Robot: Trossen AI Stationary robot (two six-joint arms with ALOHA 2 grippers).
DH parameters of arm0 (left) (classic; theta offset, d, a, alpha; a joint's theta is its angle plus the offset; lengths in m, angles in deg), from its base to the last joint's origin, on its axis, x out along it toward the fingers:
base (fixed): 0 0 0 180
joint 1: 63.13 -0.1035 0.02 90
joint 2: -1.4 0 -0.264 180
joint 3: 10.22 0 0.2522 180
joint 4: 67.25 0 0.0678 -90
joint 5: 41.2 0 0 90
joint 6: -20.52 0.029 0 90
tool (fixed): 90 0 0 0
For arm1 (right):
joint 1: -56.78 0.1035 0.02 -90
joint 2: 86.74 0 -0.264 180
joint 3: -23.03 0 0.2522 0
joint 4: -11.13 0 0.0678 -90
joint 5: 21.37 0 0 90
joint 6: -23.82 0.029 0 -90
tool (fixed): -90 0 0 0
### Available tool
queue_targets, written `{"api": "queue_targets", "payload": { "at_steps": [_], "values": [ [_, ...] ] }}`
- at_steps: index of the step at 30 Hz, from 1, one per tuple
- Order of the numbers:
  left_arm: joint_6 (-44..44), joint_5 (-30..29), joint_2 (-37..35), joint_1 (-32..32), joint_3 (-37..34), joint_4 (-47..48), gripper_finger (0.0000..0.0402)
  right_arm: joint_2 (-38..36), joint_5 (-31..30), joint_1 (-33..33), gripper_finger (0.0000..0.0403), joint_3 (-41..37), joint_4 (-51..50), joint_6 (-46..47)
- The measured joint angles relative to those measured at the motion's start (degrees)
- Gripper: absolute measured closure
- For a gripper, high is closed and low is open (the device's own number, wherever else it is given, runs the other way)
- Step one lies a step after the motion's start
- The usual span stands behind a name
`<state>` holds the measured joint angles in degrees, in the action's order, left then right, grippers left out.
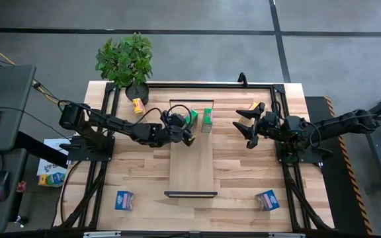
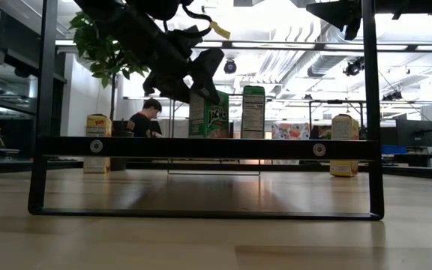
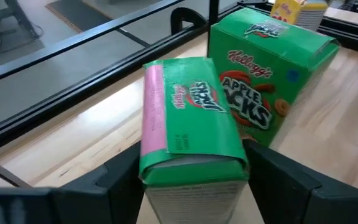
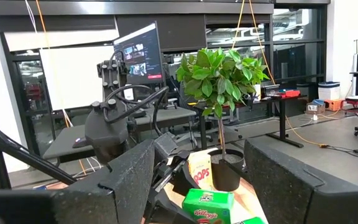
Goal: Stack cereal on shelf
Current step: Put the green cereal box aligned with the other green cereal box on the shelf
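Observation:
The shelf (image 1: 192, 165) is a light-wood plank lying in the middle of the table, with a black bracket (image 2: 201, 148) at its near end. Two green cereal boxes are at its far end. My left gripper (image 1: 188, 127) is part open around the left one (image 1: 192, 117). The other green box (image 1: 207, 119) stands upright on its base beside it. Two yellow boxes (image 1: 137, 106) (image 1: 253, 106) stand on the far tabletop. Two blue boxes (image 1: 124, 199) (image 1: 267, 199) sit near the near corners. My right gripper (image 1: 247, 125) is open, raised to the right of the shelf. My left gripper has the green box (image 3: 191, 124) between its two open fingers, one on each narrow side near the end with the grey flap (image 3: 194, 165). The fingers (image 3: 120, 180) come slanting down from the table's left. The box's lower end is hidden behind the bracket in the low view.
A potted plant (image 1: 126, 59) stands at the far left corner next to one yellow box. Black frame rails run along the table's far edge and both sides. The near half of the shelf plank is bare. A person sits in the room beyond the table (image 2: 145, 120).

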<state>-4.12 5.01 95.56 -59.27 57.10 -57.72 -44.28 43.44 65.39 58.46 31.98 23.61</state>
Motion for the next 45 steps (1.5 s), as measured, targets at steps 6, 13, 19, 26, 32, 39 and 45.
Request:
{"api": "queue_targets", "payload": {
  "at_steps": [6, 13, 19, 26, 32, 39, 45],
  "values": [
    [2.2, 1.6, -4.4, 1.3, 0.0, -0.2, 0.0159, 0.0, 0.0, 0.0, 0.0162, 0.0, -0.2, 0.0],
    [8.9, 1.0, -11.6, 3.9, 0.0, 2.8, 0.0159, 0.0, 0.0, 0.0, 0.0162, 0.0, -0.6, 0.0],
    [5.0, -7.7, -13.7, 7.2, -4.3, 9.4, 0.0164, 0.0, 0.0, 0.0, 0.0162, 0.0, -1.0, 0.0],
    [2.2, -13.7, -13.6, 6.3, -12.6, 4.1, 0.0264, 0.0, 0.0, 0.0, 0.0162, 0.0, -0.9, 0.3],
    [4.9, 2.6, -12.5, -2.1, -14.3, -0.9, 0.0390, 0.0, 0.0, 0.0, 0.0162, 0.0, -0.8, 0.3],
    [10.7, 12.2, -11.2, -7.7, -14.3, -6.1, 0.0399, 0.0, 0.0, 0.0, 0.0162, 0.0, -0.9, 0.3],
    [10.7, 18.7, -11.2, -8.2, -14.3, -6.0, 0.0401, 0.0, 0.0, 0.0, 0.0162, 0.0, -0.9, 0.2]
  ]
}}
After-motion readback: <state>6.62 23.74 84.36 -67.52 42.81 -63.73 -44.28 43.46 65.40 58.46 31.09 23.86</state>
